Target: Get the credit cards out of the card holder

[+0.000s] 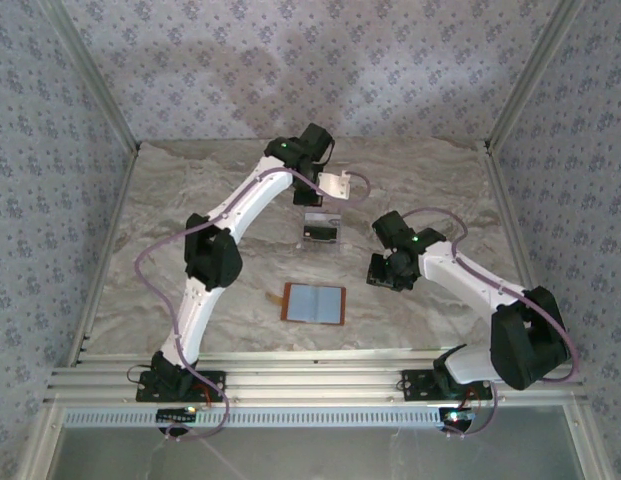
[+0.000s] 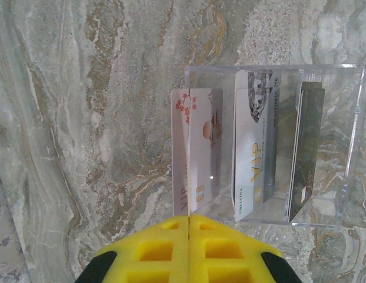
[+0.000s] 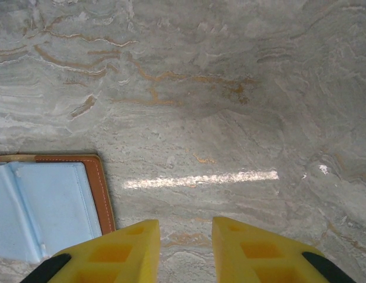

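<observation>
The left gripper (image 2: 188, 221), bottom centre of its wrist view, has its fingers pressed together on nothing. Just above it, several cards (image 2: 253, 147) stand in a clear box (image 2: 353, 118). The wallet (image 1: 313, 302) lies open at the top view's centre. The right gripper (image 3: 185, 227) is spread, empty, over the table (image 3: 230, 88).

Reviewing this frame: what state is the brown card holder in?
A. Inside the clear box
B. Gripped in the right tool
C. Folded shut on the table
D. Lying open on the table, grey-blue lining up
D: in the top view the card holder lies spread flat on the table with its grey-blue lining facing up and nothing gripping it.
</observation>
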`<state>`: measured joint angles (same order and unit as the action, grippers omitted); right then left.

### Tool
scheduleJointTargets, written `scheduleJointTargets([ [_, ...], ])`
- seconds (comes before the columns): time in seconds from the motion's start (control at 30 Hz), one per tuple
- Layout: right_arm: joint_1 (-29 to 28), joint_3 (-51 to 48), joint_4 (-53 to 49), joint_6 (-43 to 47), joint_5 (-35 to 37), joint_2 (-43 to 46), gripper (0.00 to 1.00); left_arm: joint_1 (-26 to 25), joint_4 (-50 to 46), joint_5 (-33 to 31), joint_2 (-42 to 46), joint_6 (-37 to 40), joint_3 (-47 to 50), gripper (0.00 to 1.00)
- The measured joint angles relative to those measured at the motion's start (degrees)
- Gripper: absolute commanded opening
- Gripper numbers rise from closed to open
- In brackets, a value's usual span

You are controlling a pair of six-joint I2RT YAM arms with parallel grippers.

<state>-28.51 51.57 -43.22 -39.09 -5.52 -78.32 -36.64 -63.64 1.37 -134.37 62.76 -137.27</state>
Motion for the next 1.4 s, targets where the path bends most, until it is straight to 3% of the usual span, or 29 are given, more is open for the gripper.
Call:
scheduleJointTargets([
  [0.37,0.4,-0.2,0.2,0.2,-0.5,-0.3,0.3,-0.2,-1.2,-0.8,-3.5,1.3,-2.6,0.02],
  [0.7,0.6,-0.4,0.2,0.2,-0.5,-0.3,0.3,-0.7,-0.3,-2.1,-6.2,2.6,-4.6,0.23],
  [1.03,0.8,-0.5,0.2,0.2,-0.7,-0.3,0.31,-0.9,1.0,-2.5,-6.7,2.9,-6.4,0.31],
  [1.13,1.2,-0.5,0.2,0.7,-0.3,-0.3,0.38,-0.8,1.5,-2.1,-6.7,1.1,-6.6,0.41],
  [1.23,2.3,-0.4,0.1,1.5,0.6,-0.3,0.48,-0.5,2.0,-1.4,-6.6,-1.4,-6.5,0.74],
  [1.33,3.5,0.1,0.0,3.1,2.1,-0.3,0.62,0.0,3.4,-0.7,-4.7,-4.3,-3.4,0.86],
  [1.4,4.5,1.0,-0.1,4.3,3.4,-0.3,0.8,0.4,5.0,-0.6,-2.2,-6.3,1.1,0.9],
])
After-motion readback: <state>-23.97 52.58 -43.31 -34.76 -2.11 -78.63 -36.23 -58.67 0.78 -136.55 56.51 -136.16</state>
